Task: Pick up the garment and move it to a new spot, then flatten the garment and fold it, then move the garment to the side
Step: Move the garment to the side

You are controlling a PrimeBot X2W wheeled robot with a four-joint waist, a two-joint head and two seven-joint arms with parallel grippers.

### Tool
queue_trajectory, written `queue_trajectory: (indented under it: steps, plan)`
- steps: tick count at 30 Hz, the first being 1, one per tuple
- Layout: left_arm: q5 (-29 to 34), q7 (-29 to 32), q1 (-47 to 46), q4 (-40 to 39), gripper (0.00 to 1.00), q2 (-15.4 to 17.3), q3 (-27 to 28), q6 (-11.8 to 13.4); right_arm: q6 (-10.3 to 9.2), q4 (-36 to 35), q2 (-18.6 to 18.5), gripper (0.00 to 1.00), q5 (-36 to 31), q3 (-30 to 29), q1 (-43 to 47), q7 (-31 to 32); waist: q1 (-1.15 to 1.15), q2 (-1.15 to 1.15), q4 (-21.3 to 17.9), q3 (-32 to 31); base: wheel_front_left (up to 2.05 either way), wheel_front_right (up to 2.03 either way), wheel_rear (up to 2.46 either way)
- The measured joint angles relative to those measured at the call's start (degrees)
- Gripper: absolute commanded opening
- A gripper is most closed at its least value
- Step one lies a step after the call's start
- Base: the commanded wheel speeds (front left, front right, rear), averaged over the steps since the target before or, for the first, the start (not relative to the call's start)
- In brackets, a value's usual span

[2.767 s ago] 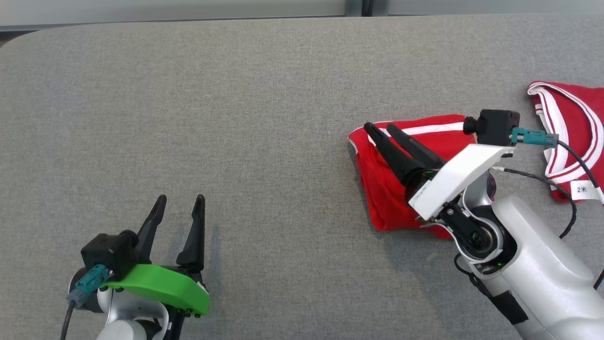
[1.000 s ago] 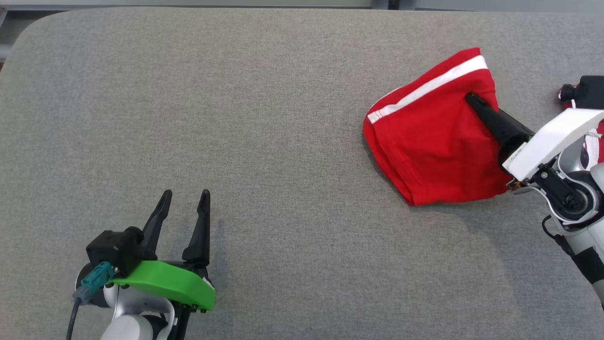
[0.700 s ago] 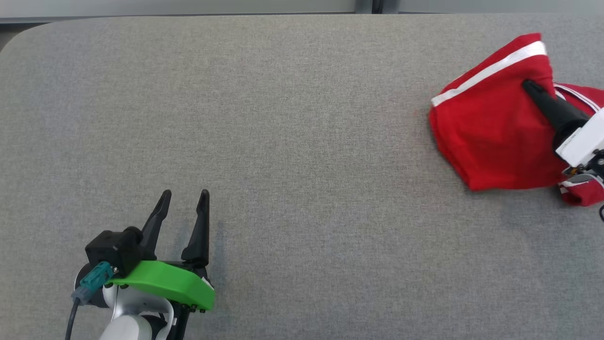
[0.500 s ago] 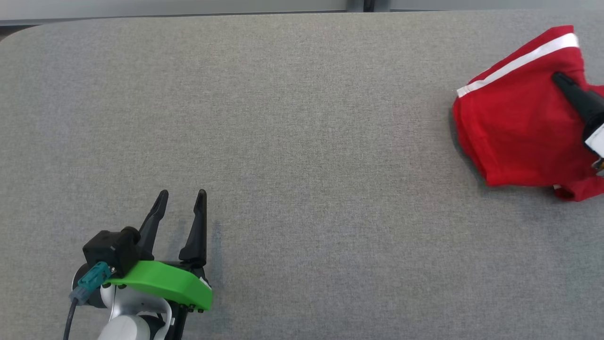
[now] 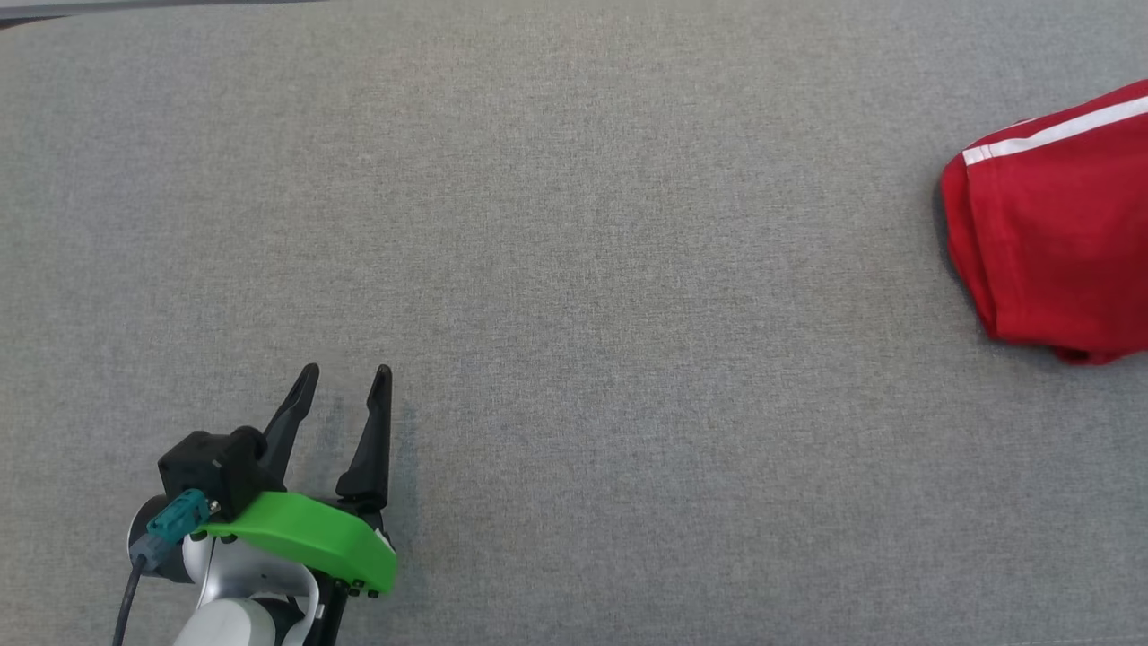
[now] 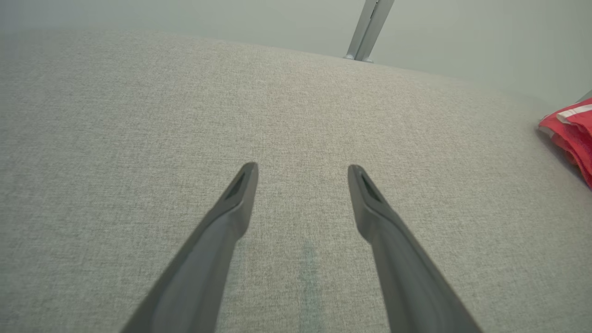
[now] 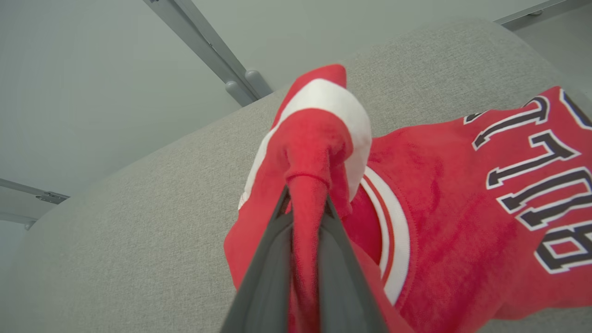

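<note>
The garment (image 5: 1058, 242) is a red jersey with white stripes, bunched at the far right of the grey table and cut off by the head view's right edge. In the right wrist view my right gripper (image 7: 305, 203) is shut on a raised fold of the garment (image 7: 319, 138); a separate red jersey, with black and white lettering (image 7: 541, 175), lies spread to the right below it. My left gripper (image 5: 345, 381) rests open at the lower left of the head view, far from the garment, with nothing between its fingers (image 6: 240, 194). The garment's edge (image 6: 571, 134) peeks in at the right of the left wrist view.
The grey fabric table (image 5: 574, 269) stretches wide between the two grippers. Its far edge (image 7: 185, 134) runs close behind the garment, with metal frame bars (image 7: 217, 60) and a pale wall beyond. A faint dark streak (image 6: 307, 268) marks the cloth below the left fingers.
The right gripper has carried the garment to the right, from near mid-table to the right edge of the head view, and has itself left that view. The left gripper has stayed put.
</note>
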Motion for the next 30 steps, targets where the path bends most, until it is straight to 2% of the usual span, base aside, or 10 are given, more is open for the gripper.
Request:
queue_trajectory:
  steps: [8, 18, 21, 22, 30]
  plan:
    - [1.01, 1.18, -1.27, -1.37, 1.0, 0.26, -0.45, 0.01, -1.55, 1.63, -2.8, 0.0, -4.45, -0.3, -3.64, -0.62, 0.0, 0.0, 0.41, 3.22, 0.0, 0.0, 0.0]
    - [1.02, 1.53, -1.95, -1.41, 1.0, 0.4, 0.48, 0.02, -2.37, 6.99, -3.39, 0.02, -6.8, 0.07, -5.45, -1.21, 0.0, 0.0, 0.69, 6.36, 0.0, 0.0, 0.0]
    - [1.02, 1.55, -2.02, -0.97, 1.0, 0.42, 0.56, 0.02, -2.52, 9.16, -4.03, 0.51, -9.17, 0.71, -5.77, -2.02, 0.0, 0.0, 0.52, 6.77, 0.0, 0.0, 0.0]
    - [1.02, 1.68, -2.08, -0.93, 1.0, 0.42, 0.58, 0.02, -2.55, 9.93, -4.46, 1.0, -10.04, 1.01, -5.76, -2.56, 0.0, 0.0, 0.48, 6.85, 0.0, 0.0, 0.0]
    - [1.4, 1.68, -2.5, -0.97, 1.0, 0.44, 1.32, 0.03, -2.99, 14.59, -4.64, 1.0, -15.27, 2.89, -5.87, -6.36, 0.0, 0.0, -0.17, 7.27, 0.0, 0.0, 0.0]
